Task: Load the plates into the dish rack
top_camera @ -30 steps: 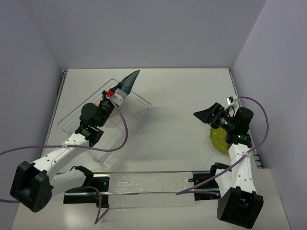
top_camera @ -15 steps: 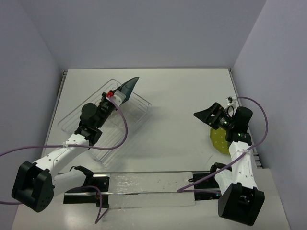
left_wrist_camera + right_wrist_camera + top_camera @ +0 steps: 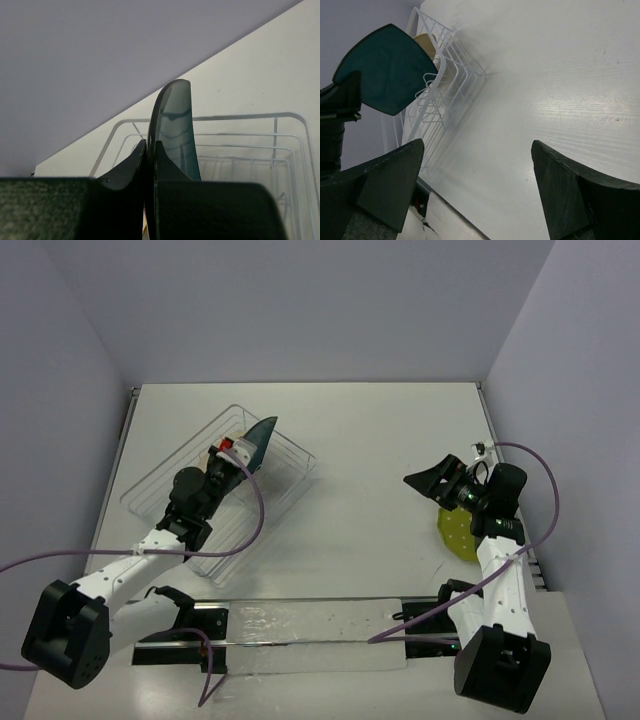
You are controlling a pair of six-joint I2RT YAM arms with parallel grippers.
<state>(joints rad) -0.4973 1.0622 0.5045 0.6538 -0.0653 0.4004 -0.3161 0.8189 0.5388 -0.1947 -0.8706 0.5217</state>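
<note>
The left tool is clenched on the rim of a dark teal rounded-square plate, one finger on each face, as the left wrist view shows. The plate stands on edge, nearly upright, at the far end of a large rectangular dish rack of thin pale wire. From the right wrist view the plate's lower part overlaps the rack's ribs while its upper part rises above them; whether it touches the wire cannot be told.

The rack lies slantwise on the left half of the pale tabletop, running from near the left edge toward the middle of the far edge. Inside it, just behind the teal plate, a patch of a cream plate shows; its print cannot be made out.

The right tool hangs above the tabletop near the right edge, its fingers spread wide and grasping nothing, pointed toward the rack. Just beside it, flat on the tabletop against the right edge, lies a yellow-green dotted round plate, partly hidden by the right arm and well apart from the rack.
</note>
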